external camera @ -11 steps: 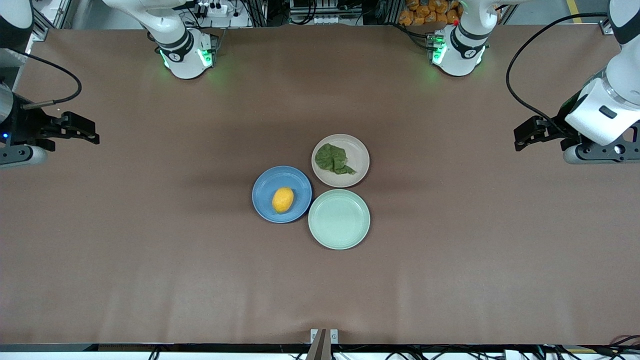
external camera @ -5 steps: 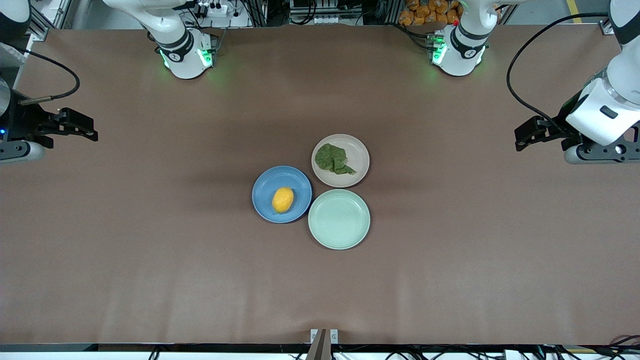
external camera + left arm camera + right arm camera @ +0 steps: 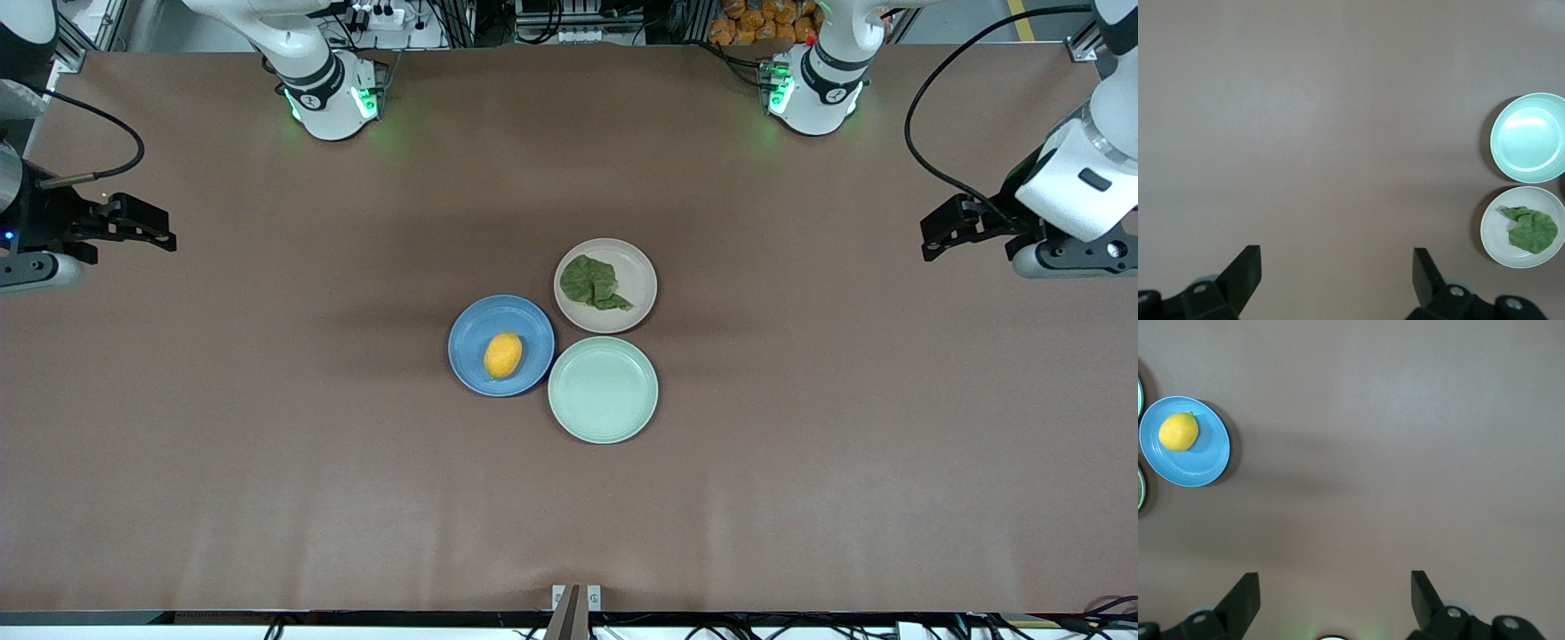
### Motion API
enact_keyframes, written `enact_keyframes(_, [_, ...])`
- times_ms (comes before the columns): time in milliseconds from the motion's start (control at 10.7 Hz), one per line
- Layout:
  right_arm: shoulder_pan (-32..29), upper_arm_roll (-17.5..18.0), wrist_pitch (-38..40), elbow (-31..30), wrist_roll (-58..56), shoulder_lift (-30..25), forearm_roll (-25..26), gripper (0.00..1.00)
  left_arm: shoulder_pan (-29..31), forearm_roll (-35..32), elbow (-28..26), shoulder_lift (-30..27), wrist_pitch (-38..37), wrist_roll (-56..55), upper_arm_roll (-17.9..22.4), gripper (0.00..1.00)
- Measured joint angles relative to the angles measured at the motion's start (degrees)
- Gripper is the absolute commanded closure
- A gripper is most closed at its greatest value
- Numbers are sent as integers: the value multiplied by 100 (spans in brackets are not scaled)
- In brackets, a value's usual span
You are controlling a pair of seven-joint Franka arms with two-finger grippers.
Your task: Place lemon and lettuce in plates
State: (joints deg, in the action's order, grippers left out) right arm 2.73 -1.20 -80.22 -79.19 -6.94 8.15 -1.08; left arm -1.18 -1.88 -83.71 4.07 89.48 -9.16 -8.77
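Observation:
The yellow lemon (image 3: 503, 355) lies in the blue plate (image 3: 471, 333) at the table's middle; both show in the right wrist view (image 3: 1178, 431), (image 3: 1205, 463). The dark green lettuce (image 3: 594, 284) lies in the beige-pink plate (image 3: 638, 267), also in the left wrist view (image 3: 1531, 228), (image 3: 1495, 233). My left gripper (image 3: 932, 233) is open and empty, up over bare table at the left arm's end; its fingers stand apart in its wrist view (image 3: 1336, 263). My right gripper (image 3: 160, 233) is open and empty over the right arm's end (image 3: 1335, 587).
A pale mint-green plate (image 3: 603, 388) holds nothing and sits nearer to the front camera, touching the other two plates; it also shows in the left wrist view (image 3: 1529, 137). Brown table surface (image 3: 267, 427) spreads all round the plates.
The left arm has barely moved. The right gripper has shifted slightly. The lemon, lettuce and plates have not moved.

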Motion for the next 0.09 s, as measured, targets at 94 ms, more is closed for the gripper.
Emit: enact_keyframes(94, [0, 0, 0, 0, 0, 0, 0, 0, 0, 0, -1, -40, -6, 0, -1, 0])
